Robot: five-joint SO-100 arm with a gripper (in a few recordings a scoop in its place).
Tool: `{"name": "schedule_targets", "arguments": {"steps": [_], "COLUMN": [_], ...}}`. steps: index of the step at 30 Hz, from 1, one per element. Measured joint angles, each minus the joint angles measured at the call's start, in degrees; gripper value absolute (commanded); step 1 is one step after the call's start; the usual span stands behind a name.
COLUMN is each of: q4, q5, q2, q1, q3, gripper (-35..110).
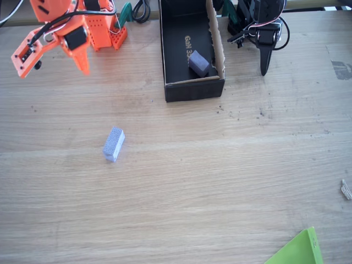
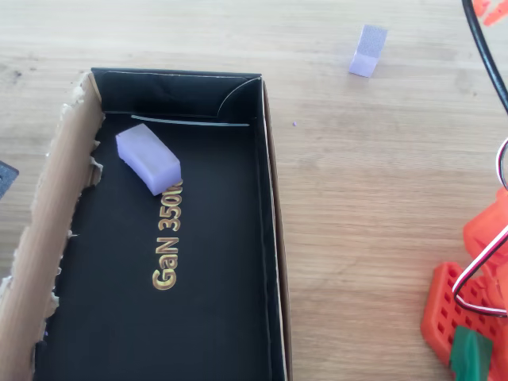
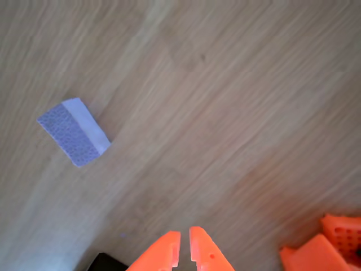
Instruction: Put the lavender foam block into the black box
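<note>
My jaws (image 3: 184,248) are almost shut — just a thin gap between the two orange tips in the wrist view — and they hold nothing. In the fixed view they (image 1: 81,60) hang in the air at the far left, well apart from the block I want.

The lavender foam block (image 1: 114,144) lies by itself on the bare worktop (image 1: 220,181), nearer than the box and to its left. In the wrist view it (image 3: 74,132) sits up and to the left of my tips. So the job has not really begun: I must open up, go down to the block, grab it, carry it over and drop it in.

The black box (image 1: 193,89) stands at the far middle with its brown wall on the right. A darker purple block (image 2: 148,158) already lies inside, near the gold letters — that is not mine. A green sheet (image 1: 297,250) pokes in at the near right corner. Nothing lies between me and the block.
</note>
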Motion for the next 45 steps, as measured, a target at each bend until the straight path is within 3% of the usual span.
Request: {"name": "schedule_targets", "arguments": {"steps": [4, 10, 16, 20, 26, 31, 36, 45], "q4": [-1.6, -9.5, -6.8, -1.9, -0.7, 0.4, 0.5, 0.6], "q5": [-6.8, -29.6, -35.1, -28.6, -4.7, 8.8, 16.3, 16.8], "q2": [-1.3, -7.2, -12.2, -13.1, -12.7, -12.8, -15.2, -28.0], "q1": [-4.0, -11.6, -13.9, -12.9, -11.2, -12.0, -13.9, -14.2], "q3": [-0.5, -5.4, -13.8, -15.8, -13.4, -12.7, -12.8, -23.6], "gripper": [0, 0, 0, 0, 0, 0, 0, 0]}}
